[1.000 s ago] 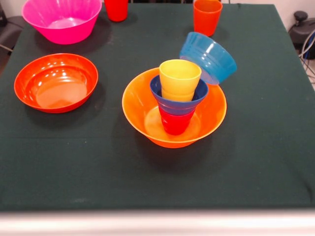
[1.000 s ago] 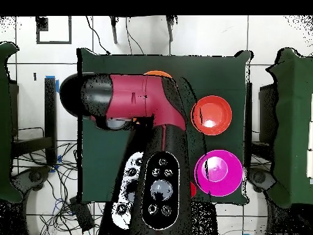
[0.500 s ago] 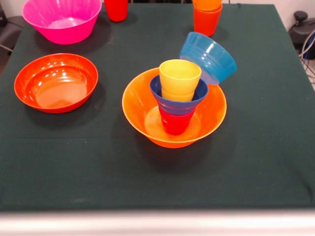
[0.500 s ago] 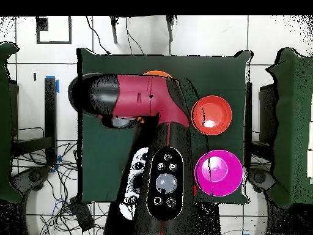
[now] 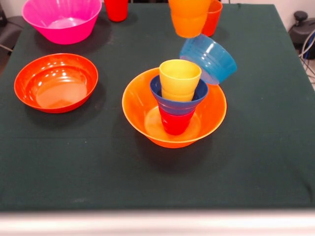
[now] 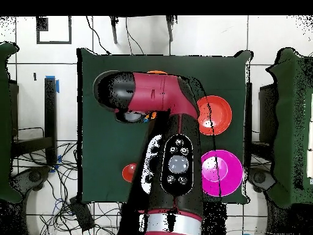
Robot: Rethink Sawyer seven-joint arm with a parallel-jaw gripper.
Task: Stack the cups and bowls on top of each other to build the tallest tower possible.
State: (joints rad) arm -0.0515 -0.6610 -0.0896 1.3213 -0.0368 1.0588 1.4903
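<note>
Front view: the tower (image 5: 175, 105) stands mid-table, upright, its long axis vertical. Its base is the wide yellow-orange bowl (image 5: 147, 120), mouth up. Inside it sits a red cup (image 5: 175, 123), then the small dark blue bowl (image 5: 178, 102), then a yellow cup (image 5: 179, 78), mouth up. A light blue bowl (image 5: 208, 57) leans tilted on the base bowl's far rim, its mouth hidden. An orange-yellow cup (image 5: 189, 18) hangs in the air above the table, upright, in front of an orange cup (image 5: 213, 15). The gripper is out of sight here, so I cannot tell its grasp.

Overhead view: the red and black arm (image 6: 160, 104) covers the tower. The orange-red bowl (image 6: 217, 115) and the pink bowl (image 6: 224, 172) lie mouth up beside it.
</note>
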